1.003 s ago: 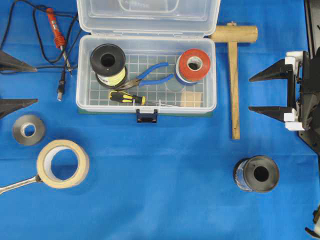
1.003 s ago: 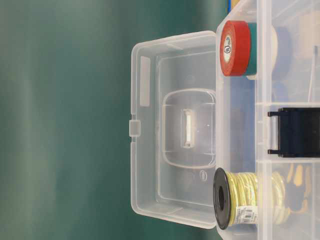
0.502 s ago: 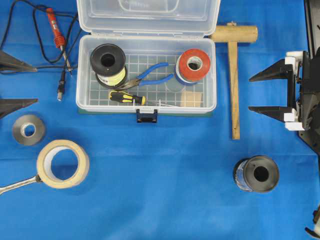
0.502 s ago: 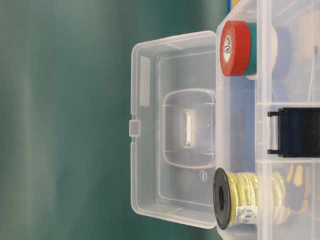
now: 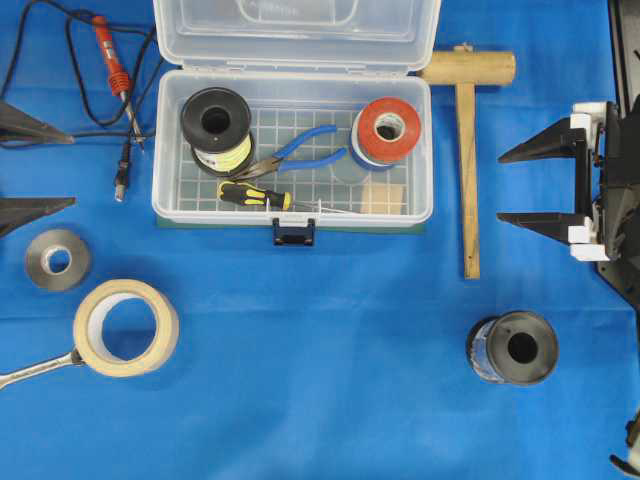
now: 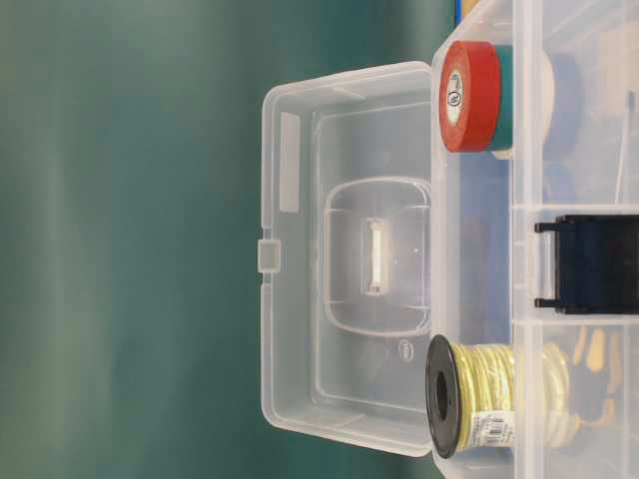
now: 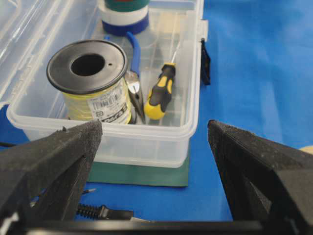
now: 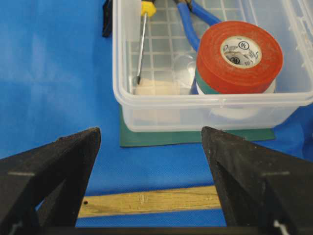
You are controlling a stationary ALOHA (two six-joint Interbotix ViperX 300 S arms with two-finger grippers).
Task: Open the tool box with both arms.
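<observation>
I see the large clear rectangular plastic tool box (image 5: pixel 292 150) sitting on its green base at the far middle of the blue cloth-covered table (image 5: pixel 320 380), its hinged lid (image 5: pixel 297 32) thrown back and standing open behind the tub; the dark blue front latch (image 5: pixel 293 233) hangs loose at the near edge; in the table-level view the backdrop behind the lid is a plain dull green wall (image 6: pixel 130 239).

Inside the box I find a black spool of yellow wire (image 5: pixel 217 128) at the left end, a stack of tape rolls topped by a red one (image 5: pixel 388 130) at the right end, blue-handled pliers (image 5: pixel 295 152) between them, and a black-and-yellow screwdriver (image 5: pixel 255 195) along the front wall.

Around the box: a wooden mallet (image 5: pixel 467 130) just beside its right end, an orange-handled soldering iron (image 5: pixel 112 62) with black cable to its left, a small grey tape roll (image 5: pixel 57 260), a cream masking tape ring (image 5: pixel 126 327) and a dark spool (image 5: pixel 512 348) nearer me.

My left gripper (image 5: pixel 22 165) and right gripper (image 5: pixel 535 185) both sit spread wide, clear of the box, pinching nothing.
</observation>
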